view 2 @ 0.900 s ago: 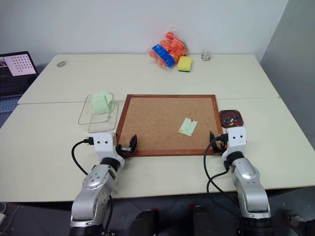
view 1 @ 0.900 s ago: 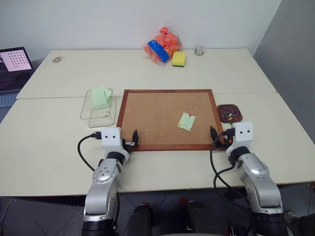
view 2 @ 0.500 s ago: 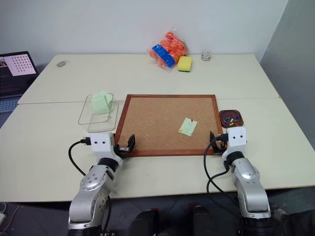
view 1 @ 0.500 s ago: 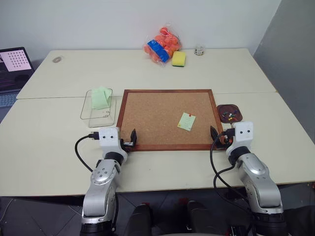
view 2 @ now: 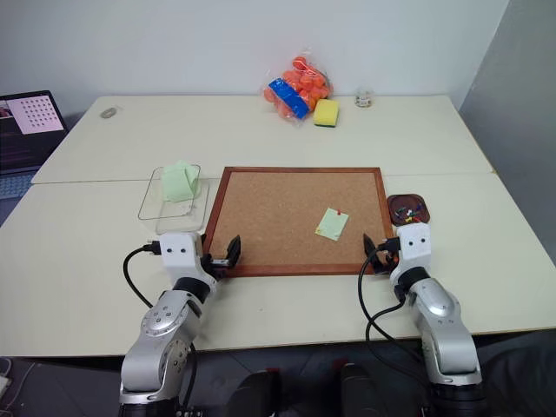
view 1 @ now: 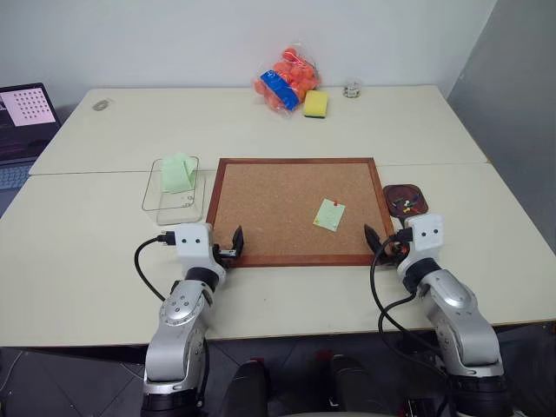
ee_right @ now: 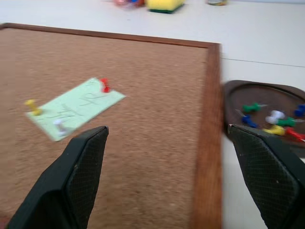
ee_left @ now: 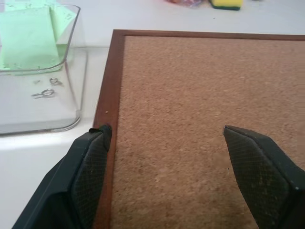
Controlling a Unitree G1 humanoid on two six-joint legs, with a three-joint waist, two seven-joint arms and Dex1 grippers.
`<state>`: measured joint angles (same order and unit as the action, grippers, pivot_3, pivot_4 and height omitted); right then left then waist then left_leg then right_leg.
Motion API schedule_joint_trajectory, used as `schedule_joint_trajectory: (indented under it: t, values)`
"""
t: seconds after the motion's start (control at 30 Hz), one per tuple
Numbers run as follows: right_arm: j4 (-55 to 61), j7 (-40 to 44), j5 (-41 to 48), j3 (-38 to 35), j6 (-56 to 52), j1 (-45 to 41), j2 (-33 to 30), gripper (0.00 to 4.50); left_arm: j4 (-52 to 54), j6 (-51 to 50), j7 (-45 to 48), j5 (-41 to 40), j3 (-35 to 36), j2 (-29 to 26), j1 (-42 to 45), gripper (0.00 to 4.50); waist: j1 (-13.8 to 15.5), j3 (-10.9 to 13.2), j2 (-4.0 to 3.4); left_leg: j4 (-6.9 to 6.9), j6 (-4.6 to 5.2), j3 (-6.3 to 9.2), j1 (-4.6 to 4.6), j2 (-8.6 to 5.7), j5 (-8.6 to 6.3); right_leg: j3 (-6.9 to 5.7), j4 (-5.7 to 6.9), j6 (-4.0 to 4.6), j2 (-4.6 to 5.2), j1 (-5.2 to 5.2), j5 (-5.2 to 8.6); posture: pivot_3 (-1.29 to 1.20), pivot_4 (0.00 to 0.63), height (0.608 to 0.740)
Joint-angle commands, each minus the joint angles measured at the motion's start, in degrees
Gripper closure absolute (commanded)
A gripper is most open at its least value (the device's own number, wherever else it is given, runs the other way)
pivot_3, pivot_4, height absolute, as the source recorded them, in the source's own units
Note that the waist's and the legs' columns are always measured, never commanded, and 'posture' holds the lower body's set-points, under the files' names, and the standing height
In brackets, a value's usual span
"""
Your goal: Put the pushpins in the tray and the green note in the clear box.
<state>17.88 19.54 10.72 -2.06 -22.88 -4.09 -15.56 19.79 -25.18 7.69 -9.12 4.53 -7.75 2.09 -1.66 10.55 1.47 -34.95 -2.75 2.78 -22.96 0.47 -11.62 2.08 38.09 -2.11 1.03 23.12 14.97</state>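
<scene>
- The green note [ee_right: 74,108] is seen pinned to the cork board [view 1: 278,208] by three pushpins [ee_right: 104,84].
- Further pushpins are gathered in the tray [ee_right: 259,98], just beside the board.
- The clear box [ee_left: 43,105] is seen at the board's other side.
- The left gripper [ee_left: 169,157] and right gripper [ee_right: 164,164] are held apart, empty, over the board's near corners.

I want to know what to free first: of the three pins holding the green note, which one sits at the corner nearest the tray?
The red pushpin; the yellow and white ones hold the green note's far end.
</scene>
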Motion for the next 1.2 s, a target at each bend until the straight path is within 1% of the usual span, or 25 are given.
schedule_joint_trajectory:
  t: [0.03,0.2,0.37,0.53,0.6,0.63,0.67,0.7,0.73,0.8,1.03,1.1,1.2]
  values:
    - [1.6,6.7,3.4,-0.1,1.7,-2.6,-3.1,0.23,0.2,-0.4,4.9,-1.9,-1.1,-2.8,3.4,0.55,0.0,0.0,0.00,-0.01,0.00,0.00,0.00,0.00,0.00,-0.01,0.01,0.00,0.00,0.00,0.00,0.00,0.150,0.740]
    - [-2.0,13.2,5.6,0.5,2.5,-6.2,-6.3,0.23,-1.1,-3.2,13.6,-6.2,-3.4,-6.4,6.9,0.55,0.0,0.0,0.01,-0.02,0.00,-0.05,0.02,-0.01,0.00,-0.02,0.01,-0.04,0.00,-0.01,-0.03,0.00,0.150,0.740]
    - [-5.9,18.9,5.0,2.6,5.1,-9.3,-8.9,0.23,-2.3,-4.9,22.1,-8.7,-6.3,-11.1,8.9,0.55,-0.1,0.0,0.01,-0.02,0.00,-0.05,0.02,0.02,0.00,-0.02,0.01,-0.01,-0.03,0.00,-0.04,0.00,0.150,0.740]
    - [-8.3,21.0,4.7,3.5,7.2,-10.5,-9.5,0.23,-3.8,-4.4,25.5,-9.6,-7.2,-12.5,10.0,0.55,0.0,0.0,0.01,-0.02,0.00,-0.05,0.02,0.02,0.00,-0.01,0.00,-0.01,-0.03,0.00,-0.04,0.00,0.150,0.740]
    - [-8.6,21.4,4.9,3.6,7.3,-10.9,-9.4,0.23,-4.5,-3.8,25.9,-9.9,-6.5,-12.3,10.6,0.91,0.0,0.0,0.01,-0.02,0.00,-0.05,0.02,0.02,0.00,0.00,0.00,-0.01,-0.03,0.00,-0.04,0.00,0.150,0.740]
    - [-8.7,21.5,5.0,3.6,7.4,-11.0,-9.4,0.23,-5.0,-3.4,26.1,-9.9,-6.2,-12.4,10.9,0.96,0.0,0.0,0.01,-0.02,0.00,-0.04,0.02,0.02,0.00,0.00,0.02,-0.01,-0.03,0.00,-0.05,0.00,0.150,0.740]
    - [-8.7,21.6,5.0,3.6,7.4,-11.0,-9.4,0.23,-5.6,-2.9,26.4,-9.6,-6.1,-12.6,11.1,1.15,0.0,0.0,0.01,-0.02,0.00,-0.04,0.02,0.03,0.00,0.00,0.02,-0.01,-0.03,0.00,-0.05,0.00,0.150,0.740]
    - [-8.8,21.6,5.0,3.6,7.5,-11.1,-9.5,0.23,-6.3,-2.4,26.5,-9.2,-5.9,-12.9,11.4,1.19,-0.1,0.0,0.01,-0.02,0.00,-0.04,0.03,0.03,0.00,0.00,0.02,0.00,-0.03,0.00,-0.05,0.00,0.150,0.740]
    - [-8.9,21.7,4.8,3.7,7.6,-11.2,-9.5,0.23,-7.1,-1.9,26.7,-8.9,-5.8,-13.1,11.7,1.49,-0.1,0.0,0.01,-0.02,0.00,-0.06,0.04,0.03,0.00,0.02,0.02,0.00,-0.03,0.00,-0.06,0.00,0.150,0.740]
    - [-9.5,21.3,4.4,3.7,8.0,-11.5,-9.2,0.23,-10.2,-0.3,27.0,-8.2,-5.3,-13.6,12.9,1.91,0.0,0.0,0.01,-0.02,0.00,-0.04,0.03,0.03,0.00,0.00,0.02,0.00,-0.03,0.00,-0.06,0.00,0.150,0.740]
    - [-10.2,20.9,4.3,3.8,8.1,-12.1,-8.5,0.23,-19.1,4.1,28.4,-7.3,-5.2,-13.9,16.7,3.08,0.0,0.0,0.01,-0.04,0.00,-0.05,0.02,0.01,0.00,0.00,0.02,0.06,-0.01,0.00,-0.11,0.00,0.150,0.740]
    - [-10.3,20.9,4.3,3.9,8.0,-12.4,-8.2,0.23,-21.9,5.1,29.3,-6.9,-5.5,-14.2,17.9,3.58,0.0,0.0,0.01,-0.04,0.00,-0.05,0.02,0.02,0.00,-0.01,0.02,0.06,-0.02,0.00,-0.11,0.00,0.150,0.740]
    - [-10.4,20.6,4.2,4.1,7.7,-13.0,-7.9,0.23,-26.1,6.4,30.5,-6.5,-5.6,-14.3,19.9,4.19,0.0,0.0,0.01,-0.04,0.00,-0.04,0.03,0.02,0.00,-0.02,0.03,0.08,-0.02,0.00,-0.12,0.00,0.150,0.740]
